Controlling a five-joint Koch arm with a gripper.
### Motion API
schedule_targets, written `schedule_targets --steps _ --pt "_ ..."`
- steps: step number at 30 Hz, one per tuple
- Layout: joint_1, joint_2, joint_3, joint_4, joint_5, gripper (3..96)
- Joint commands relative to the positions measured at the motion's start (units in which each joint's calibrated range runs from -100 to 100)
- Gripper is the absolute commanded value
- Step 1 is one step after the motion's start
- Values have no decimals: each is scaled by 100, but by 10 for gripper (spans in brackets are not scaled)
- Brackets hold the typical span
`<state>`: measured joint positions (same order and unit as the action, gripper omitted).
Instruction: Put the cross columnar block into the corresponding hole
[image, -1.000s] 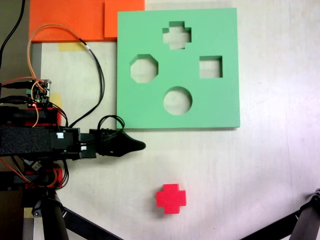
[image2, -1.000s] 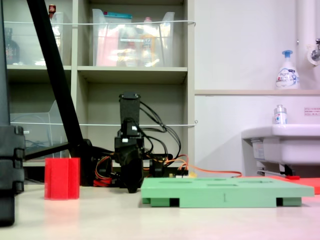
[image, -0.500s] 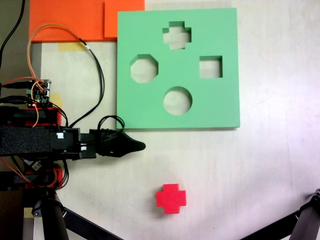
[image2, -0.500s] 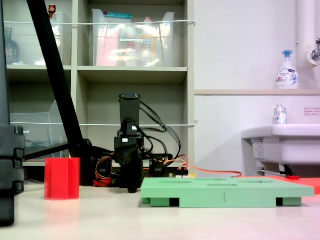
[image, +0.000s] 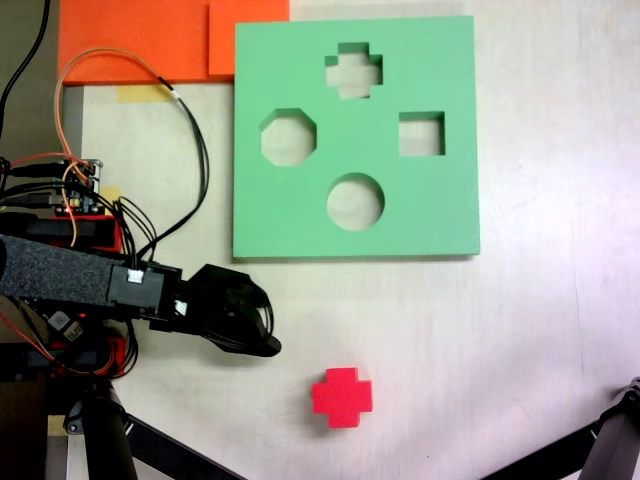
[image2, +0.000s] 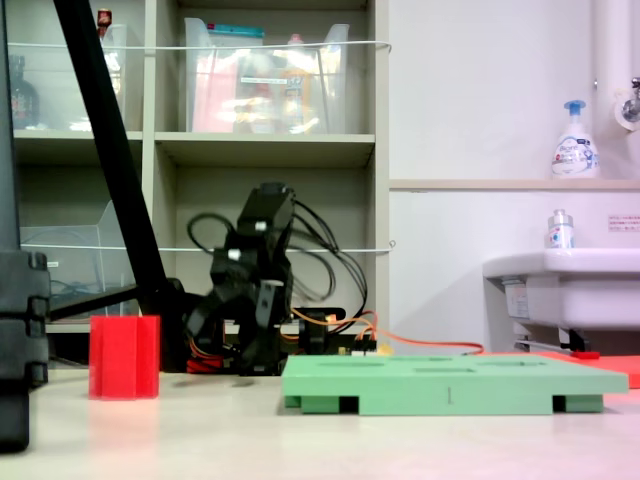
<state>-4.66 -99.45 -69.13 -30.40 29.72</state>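
The gripper (image: 262, 330) is swinging toward the red block (image: 341, 396), fingers now spread apart and empty; the first exterior view alone shows the cross hole (image: 353, 70).

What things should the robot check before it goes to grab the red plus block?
1. Red plus block free on the table, nothing on it: ok.
2. Block upright in the second exterior view: ok.
3. Gripper apart from the block, not touching: ok.
4. Gripper open enough for the block: cannot tell, blurred in both exterior views.
5. Plus-shaped hole in the green board empty: ok.
6. Bare table between gripper and block: ok.
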Motion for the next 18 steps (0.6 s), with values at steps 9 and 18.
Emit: schedule_targets --steps 9,18 --pt "15 1873 5358 -5140 645 444" --pt "-435 5462 7990 -6903 625 491"
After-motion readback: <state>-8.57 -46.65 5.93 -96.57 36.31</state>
